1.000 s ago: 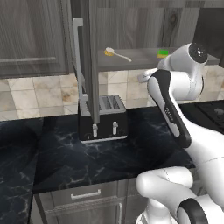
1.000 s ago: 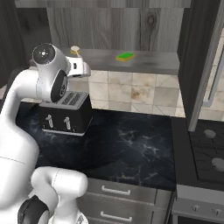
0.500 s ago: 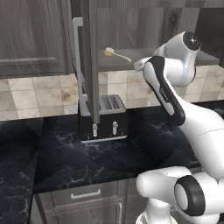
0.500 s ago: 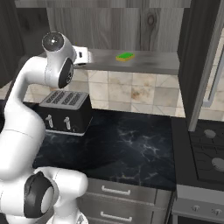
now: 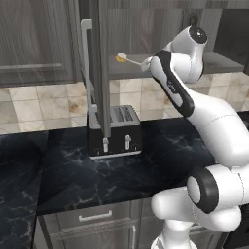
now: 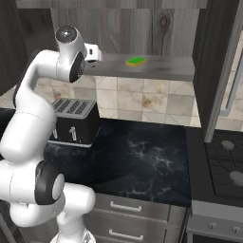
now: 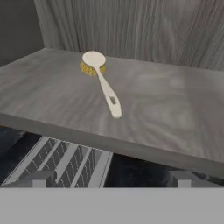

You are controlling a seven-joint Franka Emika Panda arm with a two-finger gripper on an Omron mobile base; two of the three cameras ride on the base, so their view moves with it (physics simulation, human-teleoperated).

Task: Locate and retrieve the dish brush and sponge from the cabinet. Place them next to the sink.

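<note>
**Zero items retrieved — arm now lined up on the brush**

Gripper (image 7: 109,178) jaws stand wide apart, holding nothing. Hand view: both fingertips sit low, just in front of the near edge of the cabinet shelf (image 7: 175,118), not yet over it.

Change over the last second: arm has swung up and left in the left base view, wrist now level with the shelf and right beside the near end of the brush handle. Base hasn't moved; toaster and counter sit in the same spots.

Dish brush (image 7: 103,83) lies flat on the shelf, yellow bristle head at the far end, white handle running toward the hand. Same brush in the left base view (image 5: 127,59), just right of the open cabinet door (image 5: 99,73) with its silver bar handle (image 5: 88,58).

Sponge (image 6: 135,61) is on the same shelf, well apart to the right, untouched.

Toaster (image 5: 114,131) sits on the black marble counter (image 5: 73,180) directly below the shelf edge.

Read: approach to the brush, pre-grasp. Next likely needs a push forward over the shelf lip to straddle the handle. Handle is slim and lies flat, so a shallow pinch could slip.
</note>
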